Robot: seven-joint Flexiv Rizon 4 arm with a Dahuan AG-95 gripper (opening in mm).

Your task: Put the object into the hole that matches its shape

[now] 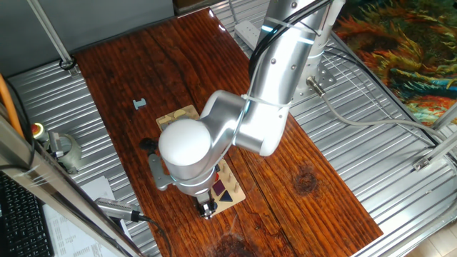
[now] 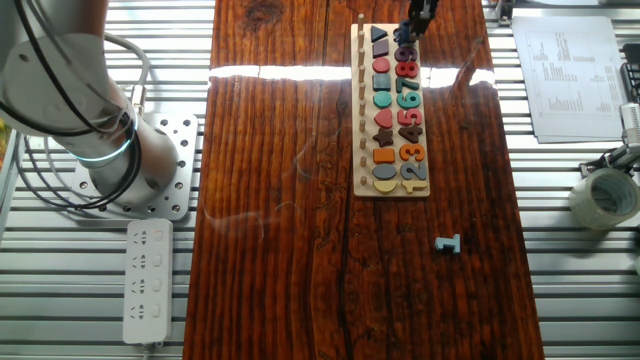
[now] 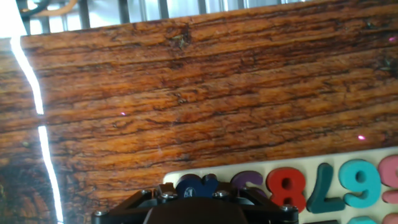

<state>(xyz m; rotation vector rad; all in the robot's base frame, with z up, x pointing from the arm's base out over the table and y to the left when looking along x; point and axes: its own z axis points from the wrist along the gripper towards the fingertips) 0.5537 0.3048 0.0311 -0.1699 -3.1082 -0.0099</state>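
At the six-o'clock end of the long wooden puzzle board (image 1: pixel 223 187), one fixed view shows the black two-finger gripper (image 1: pixel 207 208) low over the board's edge; the silver arm's bulk hides the jaws and most pieces.

From the other fixed view, the gripper (image 2: pixel 414 28) stands at the board's (image 2: pixel 357 120) twelve-o'clock end, over the dark navy-blue piece heading the number column; the small pale blue piece (image 2: pixel 448 244) lies well apart on the table toward five o'clock.

Along the hand view, the flat dark navy-blue rounded piece (image 3: pixel 198 185) sits directly ahead of the gripper body, at twelve o'clock, at the board's corner. Fingertips are out of frame, so whether they clamp it cannot be told; it possibly already rests at its hole.
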